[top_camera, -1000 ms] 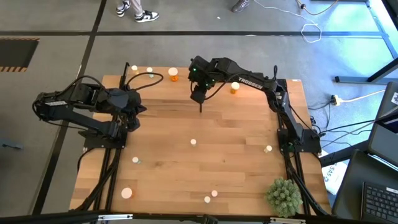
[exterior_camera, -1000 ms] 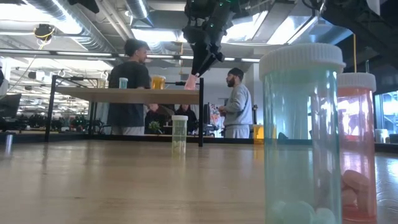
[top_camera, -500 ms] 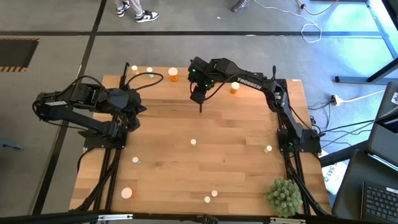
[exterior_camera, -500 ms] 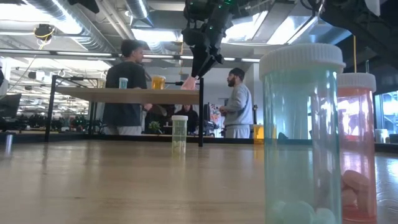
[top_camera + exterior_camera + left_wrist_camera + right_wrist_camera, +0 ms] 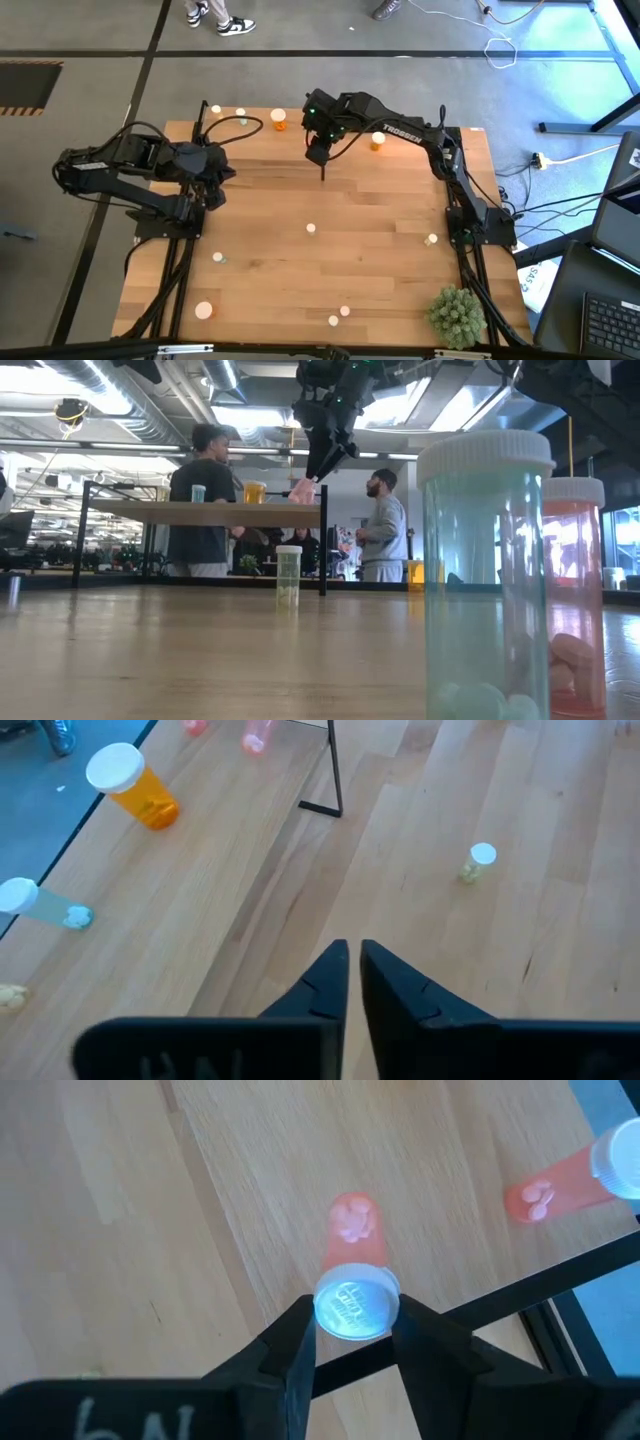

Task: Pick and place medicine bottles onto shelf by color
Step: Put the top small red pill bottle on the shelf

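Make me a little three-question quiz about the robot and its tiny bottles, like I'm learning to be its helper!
1. True or false: the right hand is shut on a reddish bottle with a white cap.
2. What stands at the table's near right corner in the high view? A) a spiky green plant ball B) a blue cup C) a book
3. Fill in: the left hand holds ____.

Key: 1 true. 2 A. 3 nothing; its fingers are nearly closed with only a thin gap between them, above bare wood.
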Robot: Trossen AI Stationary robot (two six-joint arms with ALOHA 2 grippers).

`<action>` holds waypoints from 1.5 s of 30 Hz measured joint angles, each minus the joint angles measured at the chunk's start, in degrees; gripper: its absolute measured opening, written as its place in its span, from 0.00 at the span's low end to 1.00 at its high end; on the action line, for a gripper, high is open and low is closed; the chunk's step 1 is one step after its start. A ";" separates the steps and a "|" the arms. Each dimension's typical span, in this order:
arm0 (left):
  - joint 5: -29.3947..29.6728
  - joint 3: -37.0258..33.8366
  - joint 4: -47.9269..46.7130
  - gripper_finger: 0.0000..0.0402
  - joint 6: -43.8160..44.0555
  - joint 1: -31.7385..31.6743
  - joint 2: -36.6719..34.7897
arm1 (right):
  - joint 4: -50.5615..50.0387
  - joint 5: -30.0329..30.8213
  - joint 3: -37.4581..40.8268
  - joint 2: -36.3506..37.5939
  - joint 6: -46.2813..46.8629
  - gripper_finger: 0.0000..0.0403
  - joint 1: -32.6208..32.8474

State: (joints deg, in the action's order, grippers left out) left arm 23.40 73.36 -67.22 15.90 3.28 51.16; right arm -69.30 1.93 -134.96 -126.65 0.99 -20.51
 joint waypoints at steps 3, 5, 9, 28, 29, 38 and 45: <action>0.08 0.00 0.00 0.14 -0.02 -0.01 0.25 | 0.00 0.00 0.00 0.00 0.02 0.31 0.00; 0.81 -0.02 0.00 0.19 -0.02 0.01 0.42 | 0.00 -0.01 0.00 0.00 0.09 0.31 0.00; 2.60 -0.02 0.02 0.27 -0.04 -0.01 1.34 | 0.00 -0.02 0.00 0.00 0.13 0.31 0.01; 10.78 -0.06 10.68 0.35 -10.78 -2.53 5.98 | -0.52 -5.52 -0.02 0.31 -1.30 0.31 0.19; 8.80 0.00 12.05 0.35 -11.53 -3.14 6.02 | -0.93 -5.53 -0.02 0.44 -1.49 0.31 0.23; -3.09 -0.05 18.81 0.35 -18.27 -10.91 7.62 | -1.40 -5.54 -0.07 4.46 -2.87 0.31 1.90; -9.81 -0.04 25.74 0.35 -24.56 -14.82 10.14 | -1.28 -1.52 -0.07 6.21 -8.49 0.31 6.17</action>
State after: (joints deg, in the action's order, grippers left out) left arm 13.58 73.32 -41.49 -8.66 -11.54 61.29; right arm -70.58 0.42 -135.02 -120.44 -7.50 -14.34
